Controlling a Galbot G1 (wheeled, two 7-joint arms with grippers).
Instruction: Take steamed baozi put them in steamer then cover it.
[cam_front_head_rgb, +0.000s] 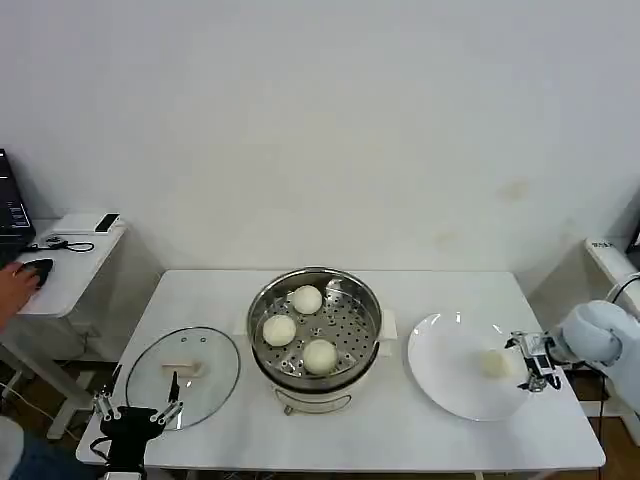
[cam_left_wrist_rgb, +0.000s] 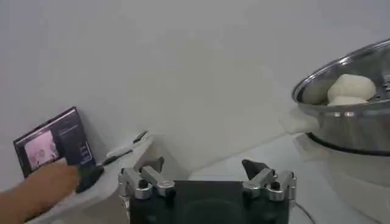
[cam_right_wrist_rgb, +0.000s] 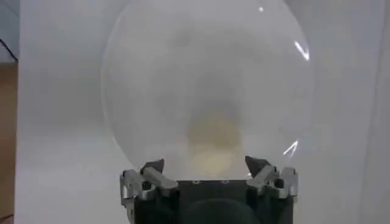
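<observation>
Three steamed baozi (cam_front_head_rgb: 307, 299) already sit in the steamer (cam_front_head_rgb: 316, 335); the fourth bun (cam_front_head_rgb: 494, 364) lies on the white plate (cam_front_head_rgb: 445, 365), directly ahead of our right hand (cam_front_head_rgb: 532, 364), whose fingers stand apart and empty at the plate's outer edge. Our right arm is clearly nearer it. Our left hand (cam_front_head_rgb: 135, 412), fingers also apart, waits beside the cover (cam_front_head_rgb: 183, 375) on the table (cam_front_head_rgb: 420, 440).

No readable text, label or number on anything in view.

Black left gripper (cam_front_head_rgb: 135, 412) w/ silver finger links, right gripper (cam_front_head_rgb: 531, 365) black/silver, white padded wrist
</observation>
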